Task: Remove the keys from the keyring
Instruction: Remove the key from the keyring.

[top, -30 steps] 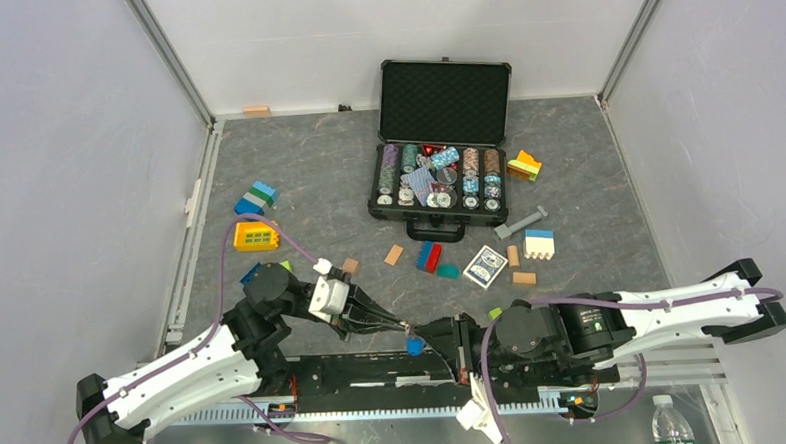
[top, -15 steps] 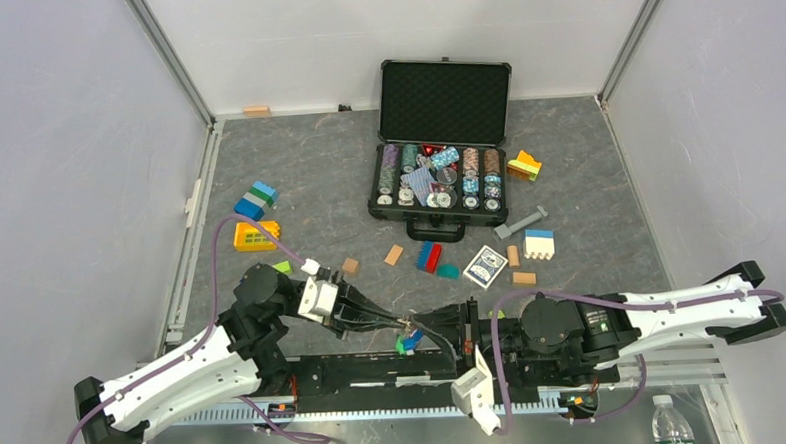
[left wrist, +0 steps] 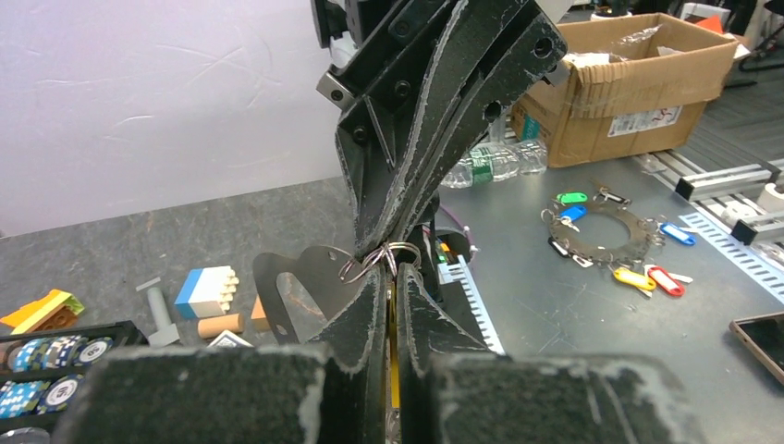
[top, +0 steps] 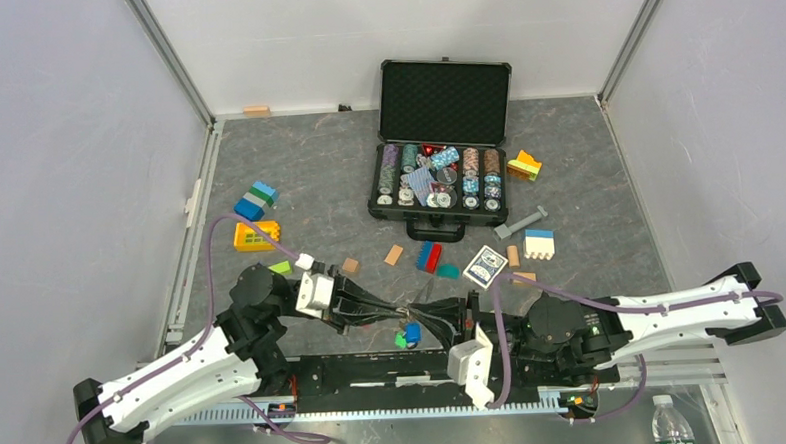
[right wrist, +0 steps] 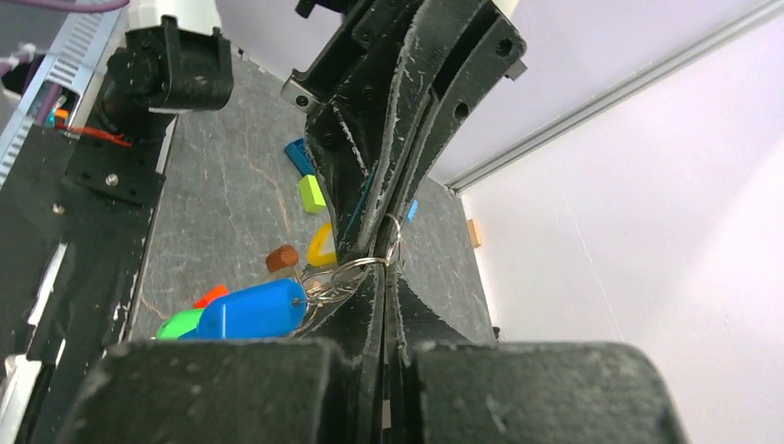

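Steel keyring (left wrist: 386,256) hangs aloft, pinched by our left gripper (left wrist: 389,282) and right gripper (right wrist: 384,277) (both clamped tight); if we pull unevenly, wire slips, dangling keys (right wrist: 251,310) drop.

Thin, shiny metal keyring (right wrist: 362,265). Keys (right wrist: 251,309) with smooth, glossy plastic heads. Left hand (right wrist: 377,231) and right hand (right wrist: 383,282): matt black, scuffed pale at edges. Desk (top: 317,175): matt grey, marbled.

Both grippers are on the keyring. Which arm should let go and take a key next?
Probably the right. The right gripper and left gripper both pinch the keyring; the blue key hangs beside the right one, hidden in the left wrist view.
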`<state>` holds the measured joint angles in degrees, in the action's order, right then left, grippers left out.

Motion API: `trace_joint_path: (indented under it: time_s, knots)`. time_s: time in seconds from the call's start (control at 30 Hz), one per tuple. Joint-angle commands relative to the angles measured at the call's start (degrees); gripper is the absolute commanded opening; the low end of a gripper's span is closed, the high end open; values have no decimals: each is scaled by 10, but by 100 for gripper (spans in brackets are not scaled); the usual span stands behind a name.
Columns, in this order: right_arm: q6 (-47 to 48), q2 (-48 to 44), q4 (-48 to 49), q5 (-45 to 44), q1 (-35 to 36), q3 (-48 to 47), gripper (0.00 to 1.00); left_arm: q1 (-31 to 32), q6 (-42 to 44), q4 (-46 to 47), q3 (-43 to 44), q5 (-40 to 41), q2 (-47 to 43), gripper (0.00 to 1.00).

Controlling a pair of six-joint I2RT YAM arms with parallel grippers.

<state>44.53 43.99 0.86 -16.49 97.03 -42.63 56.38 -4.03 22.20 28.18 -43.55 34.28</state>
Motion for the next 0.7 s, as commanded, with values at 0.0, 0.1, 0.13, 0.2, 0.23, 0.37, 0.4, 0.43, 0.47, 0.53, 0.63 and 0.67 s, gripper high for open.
trace_joint_path:
  time_s: [0.0,0.1,0.13,0.2,0.23,0.37,0.4,0.43,0.47,0.53,0.63,0.67]
  knots:
    - [-40,-18,109,-27,3,27,0,1,-17,28,8,46,-13,3]
    - [-47,-28,134,-35,3,45,0,1,-20,32,2,57,-18,3]
    - [-48,-33,148,-37,3,53,0,1,-21,35,0,59,-19,3]
    - [-49,-36,161,-43,2,62,0,1,-22,42,-3,60,-18,3]
    - [-48,-36,170,-51,2,66,0,1,-27,51,-6,60,-16,3]
    - [-55,-37,201,-68,3,80,0,1,-34,56,3,45,-3,3]
    - [-58,-37,208,-68,3,82,0,1,-34,57,2,43,-1,3]
    - [-61,-37,214,-66,3,85,0,1,-34,57,2,41,-1,3]
    - [-64,-37,221,-67,2,86,0,1,-34,56,1,40,-1,3]
    - [-70,-36,236,-72,3,92,0,1,-35,61,-2,41,-3,3]
    - [-71,-31,241,-80,3,89,0,1,-35,52,4,39,-6,3]
    - [-71,-28,243,-82,3,89,0,1,-32,48,7,39,-7,3]
